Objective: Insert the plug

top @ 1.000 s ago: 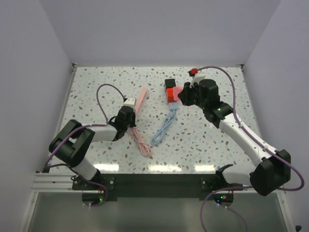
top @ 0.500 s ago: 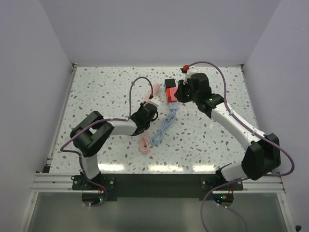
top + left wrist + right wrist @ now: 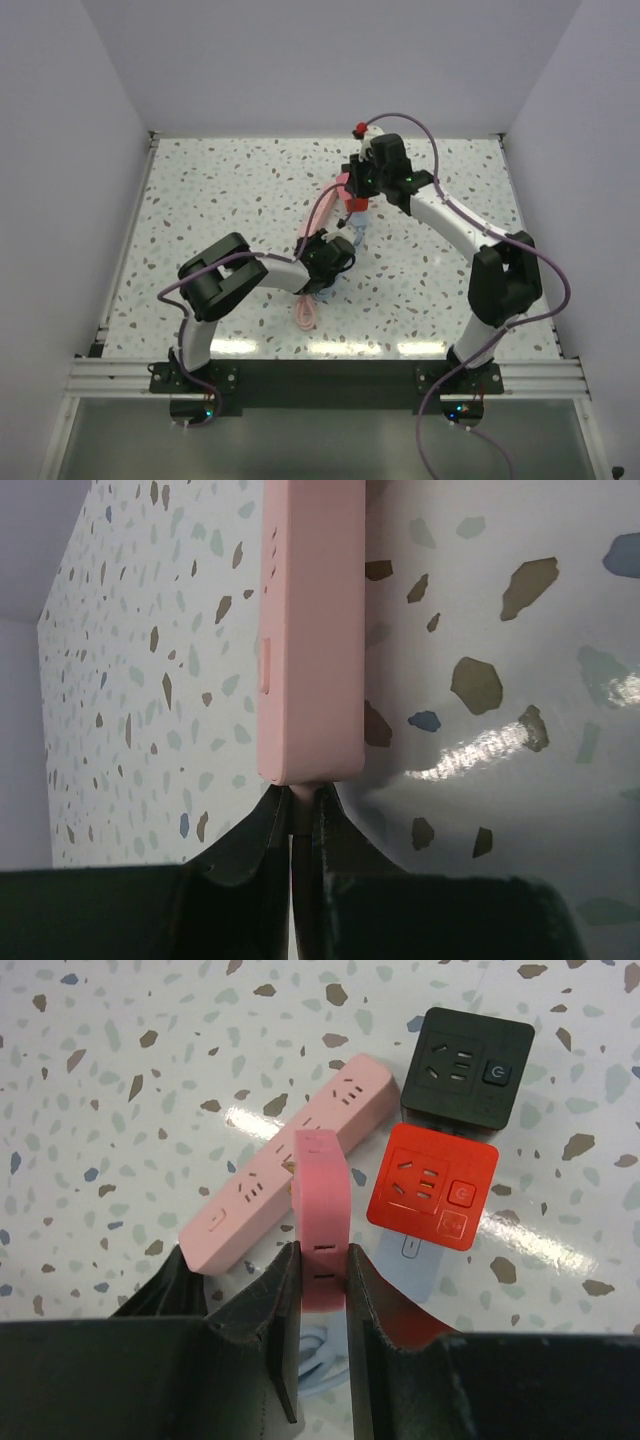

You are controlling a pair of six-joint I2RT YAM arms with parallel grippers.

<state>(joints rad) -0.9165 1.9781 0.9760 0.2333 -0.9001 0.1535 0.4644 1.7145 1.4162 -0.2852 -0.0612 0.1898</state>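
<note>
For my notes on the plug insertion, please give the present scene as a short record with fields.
left gripper: shut on the cord at the end of the pink power strip
right gripper: shut on the pink plug, held over the strip
red socket cube: beside the strip, top socket free
black socket cube: just beyond the red one, top socket free

On the table, the power strip lies slantwise, left of two socket cubes; the farther cube sits just behind the nearer cube. The plug, between the fingers of the right gripper, overlaps the strip's middle in the right wrist view. The cord leaves the strip's end between the fingers of the left gripper.
</note>
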